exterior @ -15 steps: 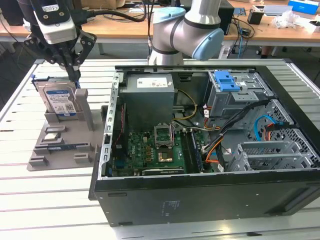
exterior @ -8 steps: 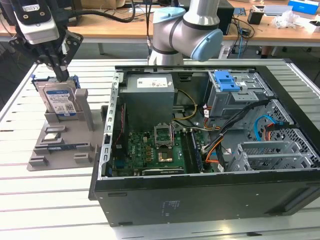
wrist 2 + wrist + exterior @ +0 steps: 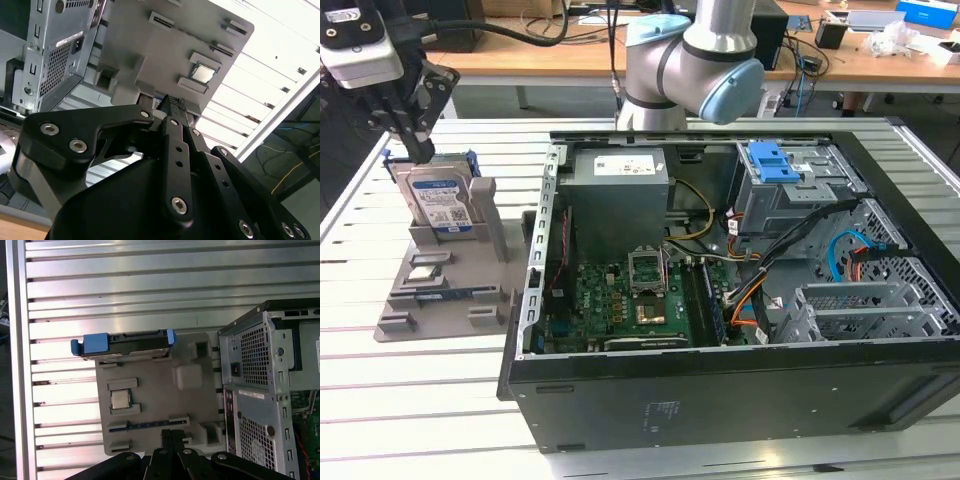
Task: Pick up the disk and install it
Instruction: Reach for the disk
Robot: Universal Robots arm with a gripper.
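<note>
**Gripper** (image 3: 171, 435): the jaws are seen pressed together in both wrist views, with nothing held between them. In the exterior view it is placed just above the top edge of the disk, toward the far left of the scene.

**Disk** (image 3: 440, 203): a silver hard drive in a blue carrier frame (image 3: 95, 343), stood upright on edge in a slot of the grey fixture (image 3: 150, 390). It is not yet gripped.

**CPU chip** (image 3: 120, 399): laid flat in a pocket of the same fixture, nearer than the disk.

**Computer case** (image 3: 720, 400): laid open on the slatted table (image 3: 410, 400), at the exterior view's right. A drive cage (image 3: 800, 190) and loose cables (image 3: 790, 240) are seen at its far right.

**Hazards, as judged:**
- With the jaws closed, the disk cannot be straddled. Its top edge or carrier would be struck on descent.
- The disk could be tipped in its slot.
- The fixture could be shoved and the chip dislodged.
- The cables by the cage could be snagged at installation.
</note>
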